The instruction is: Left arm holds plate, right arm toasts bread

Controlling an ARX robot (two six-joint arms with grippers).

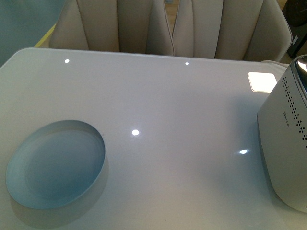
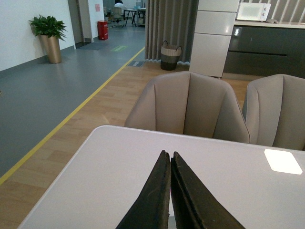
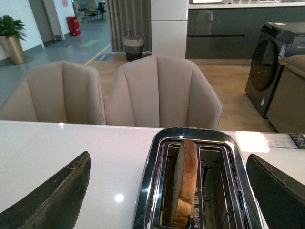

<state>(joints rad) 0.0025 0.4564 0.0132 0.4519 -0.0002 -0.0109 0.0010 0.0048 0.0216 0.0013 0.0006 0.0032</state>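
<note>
The pale blue-white plate [image 1: 55,165] lies on the white table near its front left; neither arm shows in the front view. In the left wrist view my left gripper [image 2: 169,155] is shut, its two black fingers pressed together with nothing between them, above bare table; only a sliver of the plate's rim is in that view. In the right wrist view the bread [image 3: 185,179] stands on edge in the left slot of a chrome-topped toaster [image 3: 152,191]. My right gripper [image 3: 169,164] is open wide above the toaster, one finger on either side of it, touching nothing.
The toaster's white perforated body [image 1: 288,148] stands at the table's right edge. A white square coaster [image 1: 262,81] lies at the back right. Beige chairs [image 1: 158,26] line the far side of the table.
</note>
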